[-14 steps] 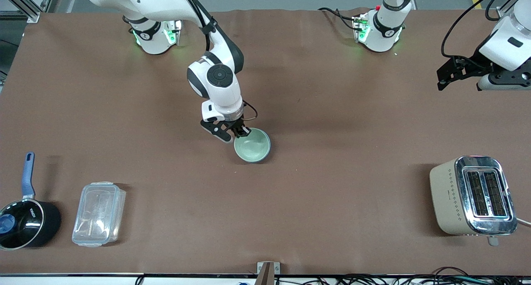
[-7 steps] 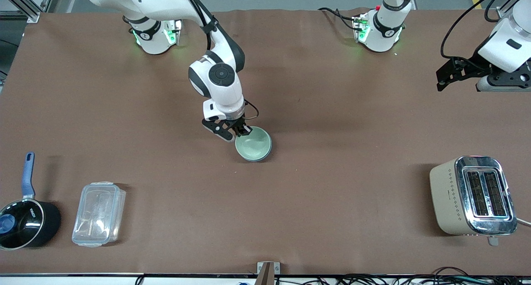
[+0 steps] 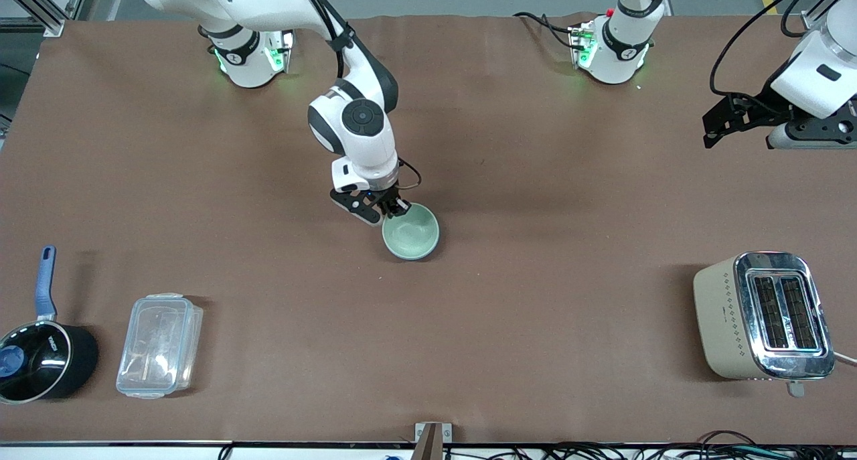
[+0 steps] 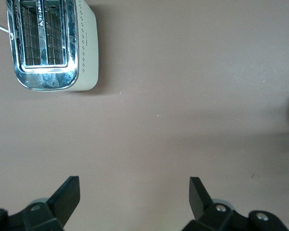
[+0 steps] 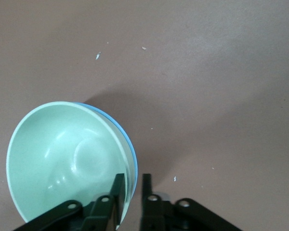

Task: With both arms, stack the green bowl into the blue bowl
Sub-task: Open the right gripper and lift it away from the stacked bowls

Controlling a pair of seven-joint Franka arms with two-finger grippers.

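Mint-green, the green bowl (image 3: 410,231) already sits nested in the blue bowl (image 5: 127,139), whose darker rim shows as a thin crescent just outside the green one in the right wrist view; the pair rests on the brown worktop (image 3: 535,299) near its middle. The right end effector (image 3: 390,209) is low at the bowls' rim on the side toward the arm bases, one finger inside the green bowl and one outside, with a narrow gap between them; whether they pinch the rim or have just let go of it I cannot tell from these views. The left end effector (image 4: 135,197) hangs spread wide and empty, waiting over bare worktop at the left arm's end, with the toaster (image 3: 763,316) in sight below it. By the look of it the stacking is done and the step in hand is the release; the next move calls for fully parting the fingers, then lifting straight up so the rim is not dragged or tipped.
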